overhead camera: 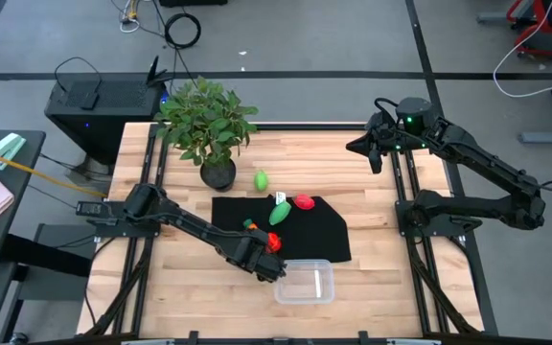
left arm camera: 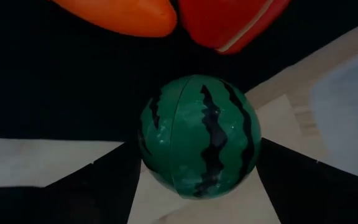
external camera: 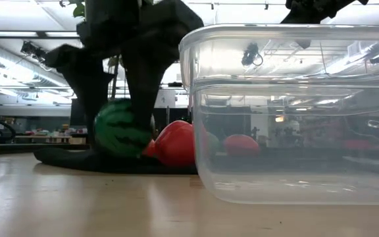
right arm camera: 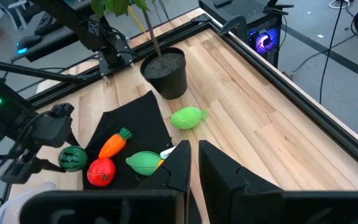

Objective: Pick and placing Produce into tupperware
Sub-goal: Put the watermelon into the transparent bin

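Held: a striped green melon [left arm camera: 197,134], pinched between the jaws of the left gripper [overhead camera: 262,259], one on each flank. Low at the bottom edge of the mat [overhead camera: 324,230], lower middle of the high view. Cannot tell whether raised yet or resting on the cloth.

Judging by the gloss and the seam round it, probably a light, rigid plastic ball: no give under pressure, slick, apt to roll or squirt out if pinched off-centre. Best taken across the widest part, level with the middle, much as now. No call for a hard squeeze.

Just beside it toward the top of the left wrist view, a red fruit [left arm camera: 235,22] and a carrot [left arm camera: 117,12], close enough to be nudged. Safer to lift straight up before moving sideways.

Immediately right of the gripper in the high view, the tub [overhead camera: 305,263], off the mat on bare table [overhead camera: 372,278], with nothing in it as far as visible.

Further up the mat, a green piece [overhead camera: 279,213] and another red piece [overhead camera: 303,201]. Above the mat, a light green one [overhead camera: 261,179], near the plant [overhead camera: 209,125].

At upper right of the high view, the right gripper [overhead camera: 377,149], waiting well apart, jaws closed on nothing.
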You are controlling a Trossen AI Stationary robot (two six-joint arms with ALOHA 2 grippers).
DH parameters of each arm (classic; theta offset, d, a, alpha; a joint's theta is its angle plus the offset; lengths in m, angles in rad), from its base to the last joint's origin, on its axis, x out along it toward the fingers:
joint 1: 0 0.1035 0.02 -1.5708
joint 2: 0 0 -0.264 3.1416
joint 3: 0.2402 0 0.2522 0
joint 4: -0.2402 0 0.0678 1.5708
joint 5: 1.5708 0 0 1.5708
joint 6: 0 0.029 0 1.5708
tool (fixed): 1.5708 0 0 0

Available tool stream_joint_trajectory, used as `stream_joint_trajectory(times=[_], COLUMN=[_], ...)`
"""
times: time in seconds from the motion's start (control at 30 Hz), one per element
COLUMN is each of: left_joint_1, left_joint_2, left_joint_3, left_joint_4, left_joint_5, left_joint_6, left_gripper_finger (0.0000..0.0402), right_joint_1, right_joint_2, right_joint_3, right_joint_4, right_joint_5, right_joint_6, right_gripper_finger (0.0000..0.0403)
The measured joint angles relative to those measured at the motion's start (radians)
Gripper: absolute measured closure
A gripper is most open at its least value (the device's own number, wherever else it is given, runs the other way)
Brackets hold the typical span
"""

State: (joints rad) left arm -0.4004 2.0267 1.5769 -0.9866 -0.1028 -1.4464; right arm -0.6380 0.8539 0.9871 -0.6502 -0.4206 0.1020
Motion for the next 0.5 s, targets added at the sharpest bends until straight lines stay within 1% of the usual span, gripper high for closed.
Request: stream_joint_trajectory(times=[0.17, 0.37, 0.5], left_joint_1=[0.001, 0.007, 0.018], left_joint_2=[-0.052, -0.129, -0.188], left_joint_3=[0.0, 0.0, 0.0], left_joint_4=[0.014, -0.009, 0.034], left_joint_5=[-0.009, -0.081, -0.138], left_joint_6=[0.0, 0.005, 0.004], left_gripper_finger=[0.0096, 0.0102, 0.0099], right_joint_1=[0.0, 0.0, 0.0], right_joint_2=[0.0, 0.0, 0.0], right_joint_3=[0.0, 0.0, 0.0], right_joint_4=[0.0, 0.0, 0.0], right_joint_5=[0.0, 0.0, 0.0], right_joint_6=[0.0, 0.0, 0.0], right_gripper_finger=[0.0365, 0.0365, 0.0365])
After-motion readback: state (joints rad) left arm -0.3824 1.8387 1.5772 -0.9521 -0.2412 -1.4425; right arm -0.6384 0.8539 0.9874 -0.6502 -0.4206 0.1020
